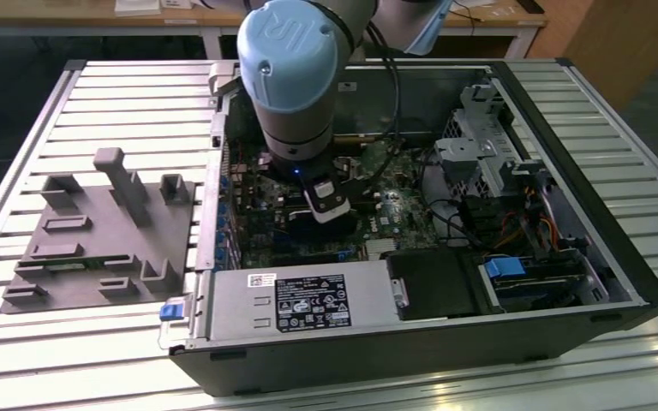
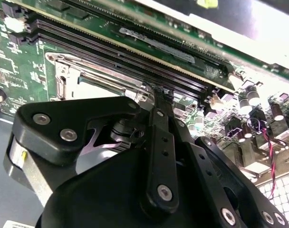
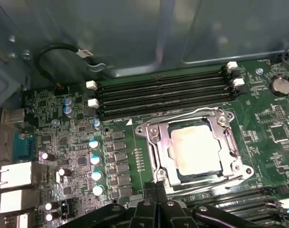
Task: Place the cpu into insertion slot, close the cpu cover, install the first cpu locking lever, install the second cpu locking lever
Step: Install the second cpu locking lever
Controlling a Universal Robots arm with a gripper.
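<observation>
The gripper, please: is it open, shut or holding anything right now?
Gripper: shut, holding nothing visible, at the edge of the cpu cover, which lies closed over the cpu.

Flat square cpu point(image 3: 194, 152) with a dull silver-grey, slightly smudged metal top sits level inside the square silver-rimmed insertion slot point(image 3: 157, 156) on the green motherboard, just beside the long black memory slots in the first wrist view. Thin silver metal cpu cover point(image 3: 230, 147), a frame plate with a large square window, lies flat down over the chip's edges, chip top showing through the window. Thin wire locking levers run along the slot's sides; can't tell if they're latched.
</observation>
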